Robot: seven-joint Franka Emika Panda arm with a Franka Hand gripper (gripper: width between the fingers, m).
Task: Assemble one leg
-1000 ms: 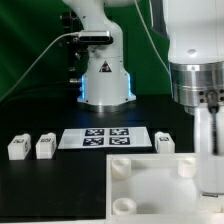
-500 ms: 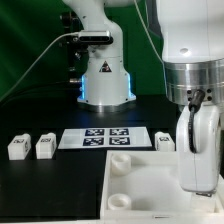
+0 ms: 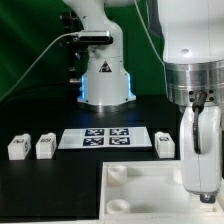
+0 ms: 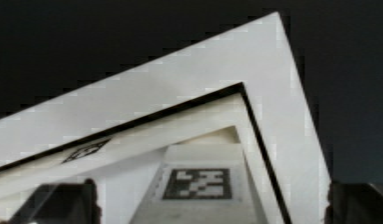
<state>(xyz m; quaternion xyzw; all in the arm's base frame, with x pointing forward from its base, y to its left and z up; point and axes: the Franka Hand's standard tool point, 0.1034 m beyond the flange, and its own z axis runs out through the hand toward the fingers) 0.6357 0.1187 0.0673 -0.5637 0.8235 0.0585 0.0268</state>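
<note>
Three legs stand on the black table in the exterior view: two at its left [image 3: 18, 147] [image 3: 45, 146] and one at its right [image 3: 165, 144], each a small white block with a tag. My gripper [image 3: 200, 186] is low over the right part of the large white panel [image 3: 150, 195], beside the right leg. In the wrist view my gripper [image 4: 209, 205] is open, its dark fingers [image 4: 63, 205] wide apart. Between them lies a white face with a square tag [image 4: 202, 185], clear of both fingers. I cannot tell if that face is a leg or the panel [image 4: 152, 110].
The marker board [image 3: 105, 138] lies between the left legs and the right leg. The robot base [image 3: 105, 85] stands behind it, before a green backdrop. The panel has round sockets [image 3: 118, 173] at its corners.
My gripper has opened wider, staying low over the panel's right part. The panel has shifted a little toward the front and the exterior view's left.
</note>
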